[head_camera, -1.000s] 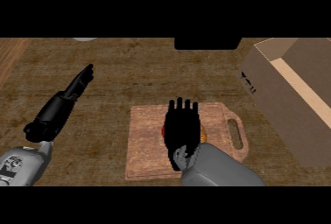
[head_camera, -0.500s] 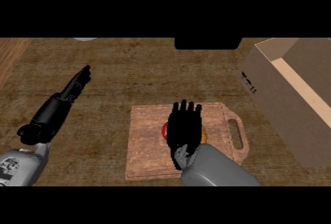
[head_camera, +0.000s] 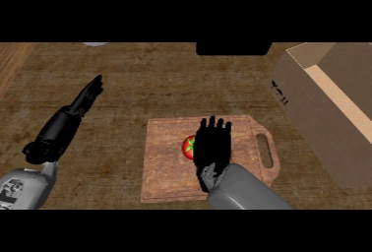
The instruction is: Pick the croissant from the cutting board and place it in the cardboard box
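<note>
Head view looks steeply down on a brown wooden bench (head_camera: pixel 145 74) with a cutting board (head_camera: pixel 167 172) lying flat near its lower middle, the handle slot (head_camera: pixel 266 150) at the board's right end. The right hand (head_camera: pixel 213 145) hangs over the middle of the board, palm down, its fingers straight and slightly fanned, holding nothing that shows. Its grey forearm (head_camera: pixel 243 189) covers the board's lower right corner.

Just left of that hand a red round thing (head_camera: pixel 189 146) with a green star-shaped mark peeps out on the board. Its right part is hidden under the palm, so its full shape cannot be made out, and whether the hand touches it or hovers above it cannot be told. A sliver of the golden-brown croissant shows at the right edge of the hand.

The cardboard box (head_camera: pixel 312 113) stands on the bench to the right of the board and apart from it. Its top is open, its right part is cut off by the frame, and its inside is barely seen. A small black marking (head_camera: pixel 280 92) on its near wall is too small to read.

The left hand (head_camera: pixel 88 96) is well to the left of the board, seen edge-on, fingers straight and together, empty.

At the far edge a dark block (head_camera: pixel 232 47) and a pale grey shape (head_camera: pixel 95 44) are both cut off and cannot be identified.
</note>
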